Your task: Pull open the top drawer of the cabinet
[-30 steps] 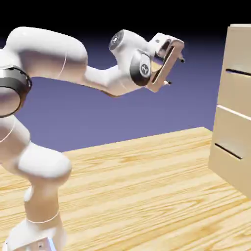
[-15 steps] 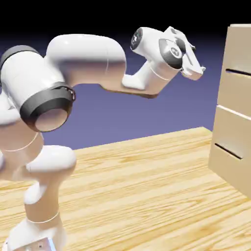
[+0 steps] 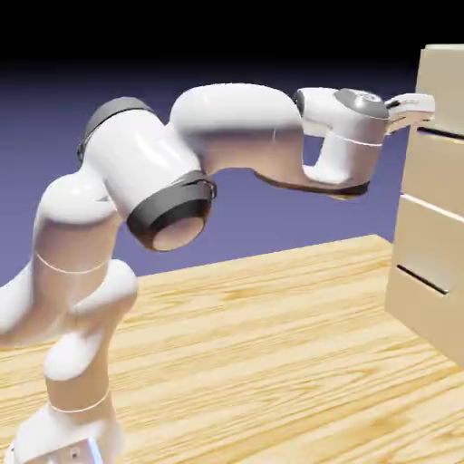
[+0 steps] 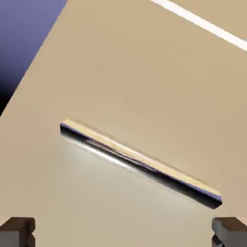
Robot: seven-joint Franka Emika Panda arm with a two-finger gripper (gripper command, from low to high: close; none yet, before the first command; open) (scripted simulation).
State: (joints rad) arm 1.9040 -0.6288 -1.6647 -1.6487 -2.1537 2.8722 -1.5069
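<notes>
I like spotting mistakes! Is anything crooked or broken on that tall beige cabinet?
Nothing looks broken. The tall pale beige cabinet stands straight, drawers shut. The thin silver bar handle only looks slanted in the hand view because the camera is rolled. The open grey-tipped gripper isn't touching it yet.

**Table and backdrop**

A table (image 3: 272, 326) of light wood, with darker grain streaks running from lower left toward the right, fills the lower half of the exterior view. Its far edge climbs from the middle left of the frame to the right, where it ends near the middle right.

Above that edge stands a backdrop (image 3: 272, 222), blue-violet just over the table and fading to black along the top of the frame. In the hand view the same blue-violet shows as a wedge in the upper left corner, darkening to black toward the left edge.
</notes>
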